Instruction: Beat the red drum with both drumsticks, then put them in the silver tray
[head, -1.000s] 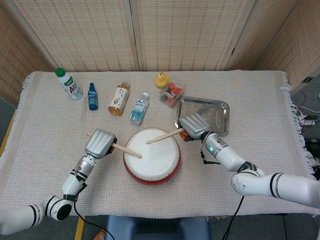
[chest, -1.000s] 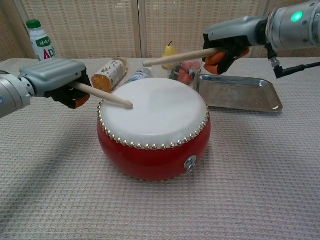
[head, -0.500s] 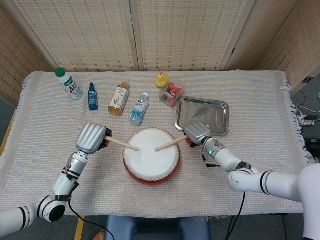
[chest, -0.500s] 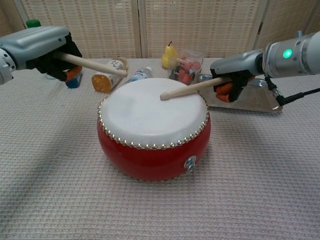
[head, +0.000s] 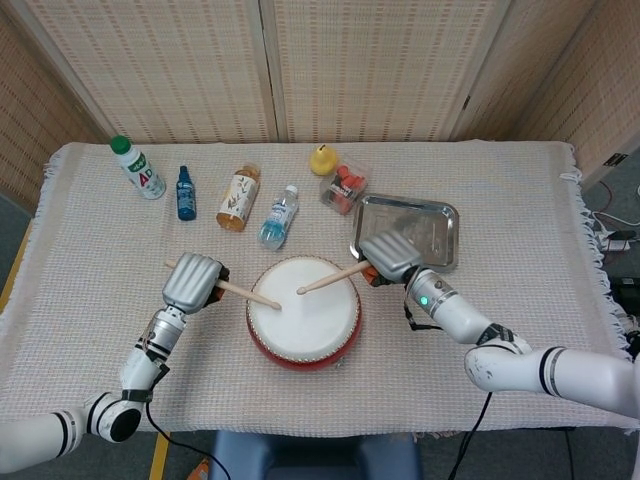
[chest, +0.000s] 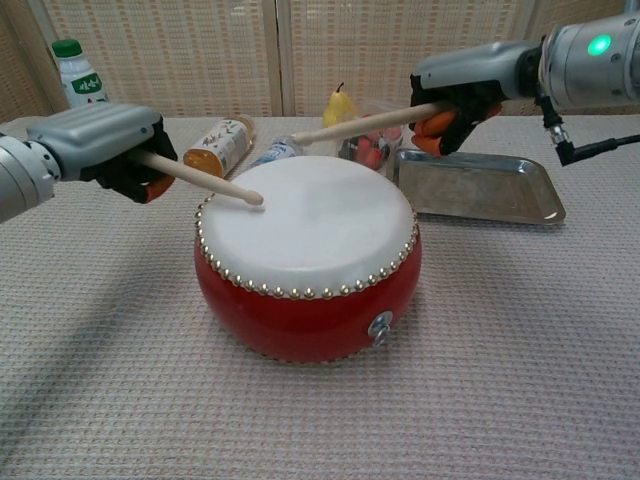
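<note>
Drumsticks (chest: 195, 177) (chest: 365, 119) above red drum (chest: 307, 260), each gripped by closed fingers of left hand (chest: 105, 145) and right hand (chest: 460, 85).

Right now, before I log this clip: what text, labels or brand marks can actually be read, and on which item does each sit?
"AD": on the white bottle with the green cap, large letters, partly legible in the head view; its green patch is too small to read.
Amber bottle: printed label, too blurred to read.
Clear water bottle: label unreadable.
Small blue bottle: label unreadable.
Red drum, silver tray: no text visible.
</note>
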